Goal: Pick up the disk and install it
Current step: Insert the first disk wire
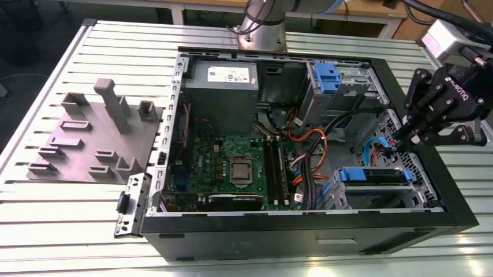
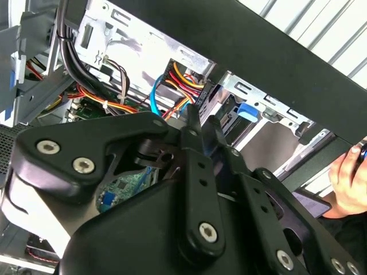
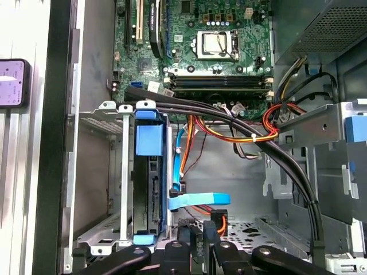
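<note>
The disk (image 1: 373, 175) sits inside the drive cage at the front right corner of the open computer case (image 1: 308, 231), with its blue rails showing. In the first wrist view the disk (image 3: 148, 140) stands on edge between the cage's metal walls. My black gripper (image 1: 399, 143) hangs over the case's right side, a little above and behind the cage, apart from the disk. Its fingers (image 2: 192, 123) stand slightly apart with nothing between them, and the gripper (image 3: 196, 232) points down toward the orange and blue cables beside the cage.
Black and orange cable bundles (image 3: 241, 129) cross the case between the motherboard (image 1: 231, 167) and a second cage with a blue latch (image 1: 327, 78). The power-supply box (image 1: 223, 75) sits at the back. A grey fixture block (image 1: 92, 138) lies on the table. A person's hand (image 2: 350, 172) is near the case's rim.
</note>
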Controlling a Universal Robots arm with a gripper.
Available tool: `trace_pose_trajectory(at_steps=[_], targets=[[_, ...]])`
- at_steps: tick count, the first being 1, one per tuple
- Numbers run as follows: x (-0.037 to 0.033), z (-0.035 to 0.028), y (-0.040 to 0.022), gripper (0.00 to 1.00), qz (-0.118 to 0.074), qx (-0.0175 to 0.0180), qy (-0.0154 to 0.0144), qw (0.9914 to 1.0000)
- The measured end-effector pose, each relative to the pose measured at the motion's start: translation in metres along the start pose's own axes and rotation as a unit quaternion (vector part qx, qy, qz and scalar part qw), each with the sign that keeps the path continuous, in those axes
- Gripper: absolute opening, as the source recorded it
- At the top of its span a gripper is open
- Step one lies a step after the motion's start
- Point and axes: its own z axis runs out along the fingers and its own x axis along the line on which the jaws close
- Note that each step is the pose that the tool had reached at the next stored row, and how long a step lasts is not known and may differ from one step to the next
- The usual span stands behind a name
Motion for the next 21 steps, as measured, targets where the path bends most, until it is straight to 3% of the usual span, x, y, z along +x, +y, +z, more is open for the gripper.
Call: trace_pose_trajectory(at_steps=[4, 5, 8, 12, 15, 21], targets=[[-0.0023, 0.0004, -0.0017, 0.25, 0.001, -0.0048, 0.0055, 0.99997], [-0.0029, 0.0006, -0.0023, 0.31, 0.001, -0.0058, 0.008, 0.99995], [-0.0056, 0.0015, -0.005, 0.31, 0.002, -0.0097, 0.014, 0.99985], [-0.0071, 0.0043, -0.0069, 0.31, 0.003, -0.01, 0.0254, 0.99962], [-0.0088, 0.0055, -0.0084, 0.31, 0.004, -0.0106, 0.0284, 0.99953], [-0.0109, 0.0091, -0.0103, 0.31, 0.004, -0.0116, 0.029, 0.99951]])
